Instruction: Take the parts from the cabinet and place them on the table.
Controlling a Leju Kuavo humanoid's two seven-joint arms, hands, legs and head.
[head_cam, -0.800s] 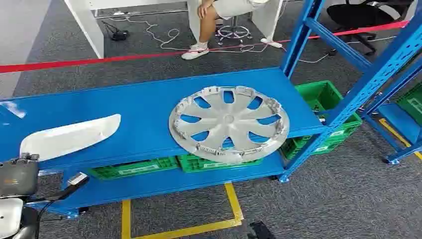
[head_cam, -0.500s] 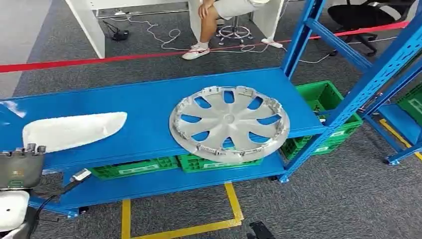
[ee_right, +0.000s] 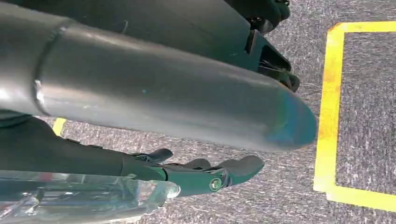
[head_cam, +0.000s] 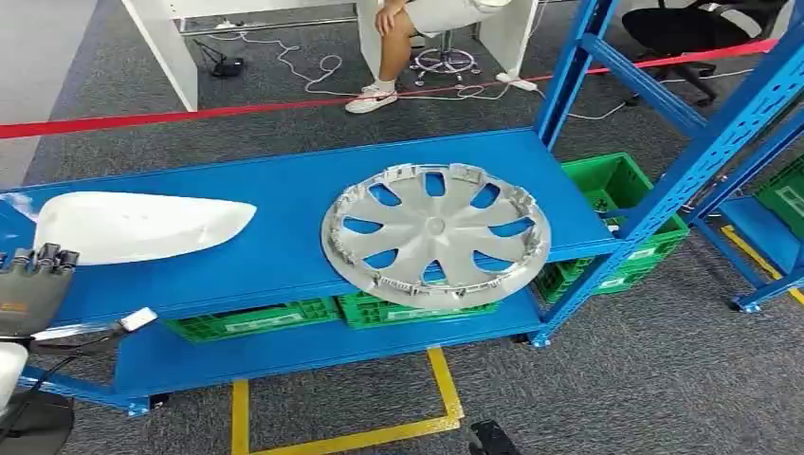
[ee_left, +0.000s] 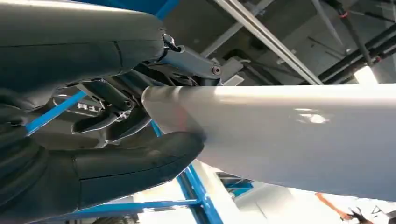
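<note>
The white panel, a long curved shell with one rounded, tapering end, lies over the left part of the blue shelf, its narrow tip pointing toward the middle. The left hand holds it at the left end: in the left wrist view the thick thumb presses under the panel's edge while the darker fingers close over its top face. From the head view it is not certain whether the panel is resting on the shelf or just raised off it.

The surface is glossy and smooth, with a bright reflection on it, so it looks slippery. It appears thin, stiff and light, likely moulded plastic. Held at one end, such a long piece will tend to droop and twist, so a firm grasp across the edge, well in from the tip, seems the safest hold.

Near the shelf's right end lies the hubcap, a silver spoked wheel cover, flat, with clips around its rim and its front edge overhanging the shelf's front. It looks light but springy, best taken at the rim or through a spoke opening.

The right hand hangs over grey carpet with its fingers mostly straight; something clear shows beside it, and whether it holds anything cannot be told.
</note>
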